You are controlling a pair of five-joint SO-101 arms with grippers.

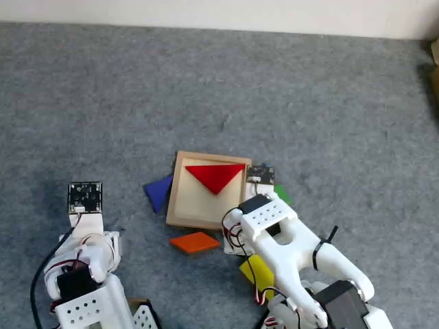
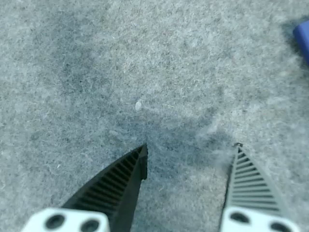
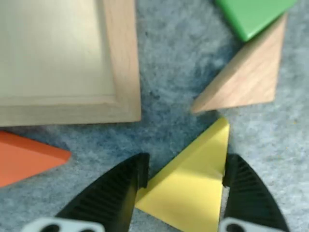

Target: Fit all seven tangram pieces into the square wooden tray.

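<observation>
Nearest the arms, the right gripper (image 3: 185, 159) hangs low over the yellow triangle (image 3: 193, 198). Its jaws are closed on the piece, one to each side and against its edges. The triangle lies flat on the grey felt (image 2: 145, 72), a little way off the tray's near corner. It looks thin, stiff and light, with smooth painted faces, so it should lift easily, though it may squirt out if pinched on two sloping sides. The safer hold is probably one pad on the long edge and the other near the opposite corner, with the tips down at the felt. The left gripper (image 2: 191, 146) hovers over bare felt with its jaws spread and nothing between them. A little farther out, the orange piece (image 3: 24, 159) lies just beside the tray's near rim. A bare wooden triangle (image 3: 246, 77) lies past the yellow one, and the green piece (image 3: 251, 14) touches or overlaps its far end. The square wooden tray (image 3: 124, 58) comes next, with the blue piece (image 1: 159, 192) just beside it on the left arm's side. The red triangle (image 1: 216, 177) sits inside the tray, its long edge along the far rim, so most of the fitting is not yet done.
</observation>
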